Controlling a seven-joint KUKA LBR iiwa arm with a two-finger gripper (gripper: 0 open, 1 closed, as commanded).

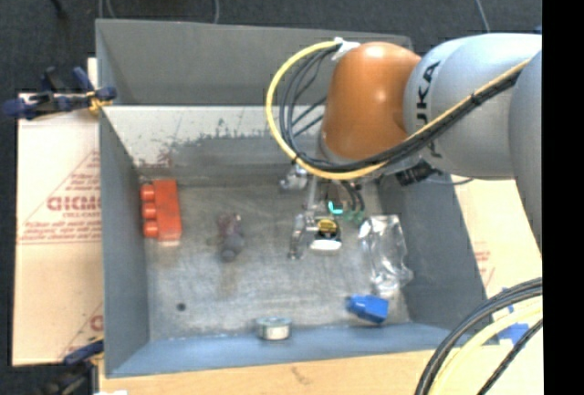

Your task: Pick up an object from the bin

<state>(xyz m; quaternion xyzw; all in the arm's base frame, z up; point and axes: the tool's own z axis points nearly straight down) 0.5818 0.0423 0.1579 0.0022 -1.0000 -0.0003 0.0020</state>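
My gripper [313, 233] hangs low over the middle of the bin, under the arm's orange cover. Just left of it a small grey-purple lump [229, 234] lies on the floor, apart from the gripper. Close on its right lies a crumpled piece of clear plastic [383, 254]. A small white and yellow piece [326, 244] shows at the gripper's right side; I cannot tell whether it is a loose thing or part of the gripper.
An orange toy brick [160, 210] lies by the left wall. A blue object [368, 308] sits near the front right corner and a small grey round thing [273, 327] at the front wall. The arm covers the bin's back right.
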